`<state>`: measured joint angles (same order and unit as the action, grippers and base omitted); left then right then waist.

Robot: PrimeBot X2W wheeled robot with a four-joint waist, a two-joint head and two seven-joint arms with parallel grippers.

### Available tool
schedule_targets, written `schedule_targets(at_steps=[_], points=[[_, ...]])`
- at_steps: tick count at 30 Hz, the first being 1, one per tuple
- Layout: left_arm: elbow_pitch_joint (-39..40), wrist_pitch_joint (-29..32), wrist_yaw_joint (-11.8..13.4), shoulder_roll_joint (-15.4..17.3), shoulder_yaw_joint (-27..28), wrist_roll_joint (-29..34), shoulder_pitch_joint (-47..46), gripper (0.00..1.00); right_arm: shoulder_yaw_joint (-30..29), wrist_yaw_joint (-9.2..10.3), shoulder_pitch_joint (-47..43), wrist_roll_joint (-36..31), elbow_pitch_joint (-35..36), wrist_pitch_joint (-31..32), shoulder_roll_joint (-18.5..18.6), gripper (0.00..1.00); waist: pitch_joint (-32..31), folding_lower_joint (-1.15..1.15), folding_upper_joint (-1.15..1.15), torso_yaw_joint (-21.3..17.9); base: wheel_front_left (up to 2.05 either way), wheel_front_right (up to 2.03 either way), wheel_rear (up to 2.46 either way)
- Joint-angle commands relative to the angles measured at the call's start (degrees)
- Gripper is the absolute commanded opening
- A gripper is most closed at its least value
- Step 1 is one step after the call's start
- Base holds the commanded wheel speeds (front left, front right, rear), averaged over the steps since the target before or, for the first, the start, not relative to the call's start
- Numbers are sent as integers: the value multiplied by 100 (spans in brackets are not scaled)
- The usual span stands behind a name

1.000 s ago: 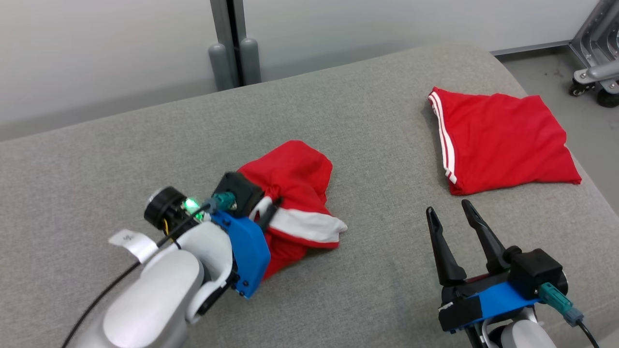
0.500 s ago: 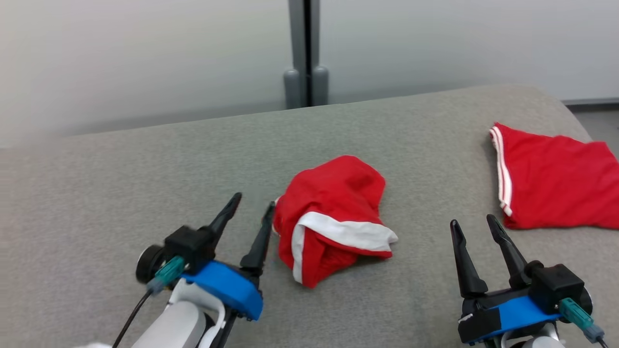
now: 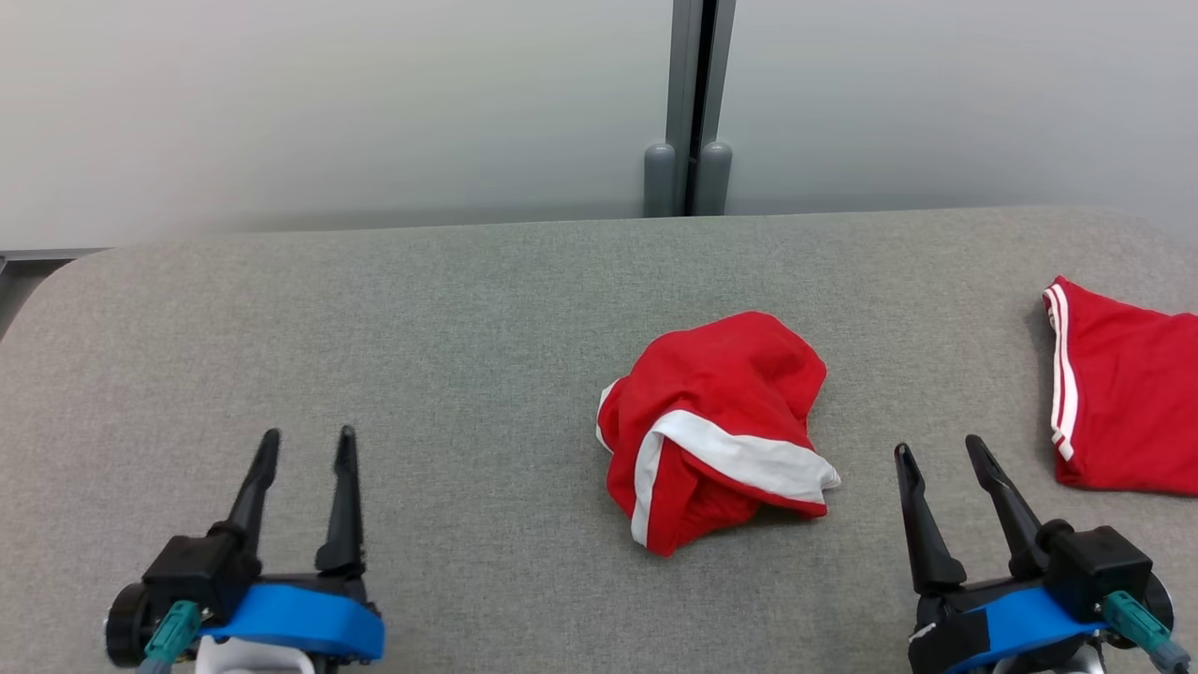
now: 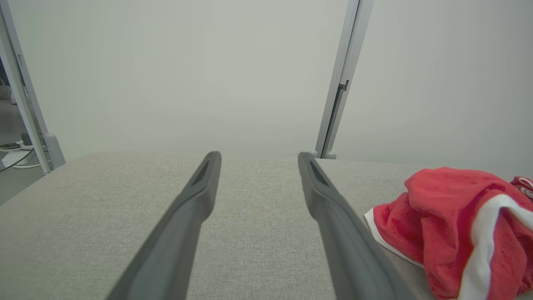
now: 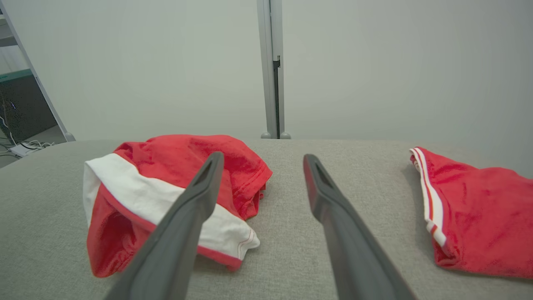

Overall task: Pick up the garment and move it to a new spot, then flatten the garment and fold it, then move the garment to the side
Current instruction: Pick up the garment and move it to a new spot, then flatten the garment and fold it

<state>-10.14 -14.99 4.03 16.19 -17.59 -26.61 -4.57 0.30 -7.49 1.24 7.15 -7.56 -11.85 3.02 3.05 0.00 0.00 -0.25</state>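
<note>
- A pale wall [image 3: 328, 103] is standing behind everything, and a grey post [image 3: 691, 84] is running down it to 2 rounded feet at the far edge of the bench.
- The bench [image 3: 374, 318], covered in grey fabric, is spreading across the head view and is carrying both pieces of clothing.
- The crumpled garment [image 3: 716, 421] is lying on the bench a little right of the middle. It is red, bunched into a loose heap, and a broad white band is crossing its near side. No hand is touching it.
- The folded garment [image 3: 1123, 393] is lying flat at the right edge of the head view, well apart from the crumpled garment. It is red and is showing 2 thin white stripes along its left border. The picture edge is cutting it off.
- The right hand [image 3: 938, 446] is hovering at the lower right, near the crumpled garment and the folded garment and between them. Its 2 dark fingers are standing wide apart and are holding nothing. In its own wrist view, the right hand [image 5: 262, 156] is pointing at bare fabric, with the crumpled garment [image 5: 175, 175] on the left and the folded garment [image 5: 479, 216] on the right.
- The left hand [image 3: 309, 434] is hovering at the lower left, well apart from the crumpled garment. Its fingers are also spread wide and empty. In the left wrist view, the left hand [image 4: 259, 155] is facing the wall, and the crumpled garment [image 4: 454, 216] is lying to its right.
- Some cables [image 4: 12, 152] are lying on the floor beyond the left end of the bench.
</note>
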Motion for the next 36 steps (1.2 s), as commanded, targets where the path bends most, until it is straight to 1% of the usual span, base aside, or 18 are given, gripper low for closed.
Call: schedule_targets(at_steps=[1,4,8,11,20,31,36], points=[[31,-24,27,-7,110,90,67,100,-23,-1,-89,10,12,15,40,100,-3,0,0,9,0,0,0],[-27,-24,-16,-16,380,298,244,100,-68,-1,-130,29,-21,57,44,100,-25,0,0,28,0,0,0],[-57,-25,-28,-45,567,521,431,100,-118,-1,-203,9,-63,125,38,100,-74,0,0,32,0,0,0],[-96,-25,-97,-74,704,580,526,100,-146,-1,-244,44,-96,168,28,100,-101,0,0,27,0,0,0],[-61,-25,-204,-233,769,701,611,100,-115,-1,-257,82,-139,192,4,100,-104,0,0,42,0,0,0],[-83,-26,-295,-276,773,724,531,100,-1,-1,-151,99,-199,244,-5,100,-61,0,0,51,0,0,0],[-85,-26,-337,-283,786,714,469,100,104,-1,84,247,-243,497,-7,100,-15,0,0,70,0,0,0]])
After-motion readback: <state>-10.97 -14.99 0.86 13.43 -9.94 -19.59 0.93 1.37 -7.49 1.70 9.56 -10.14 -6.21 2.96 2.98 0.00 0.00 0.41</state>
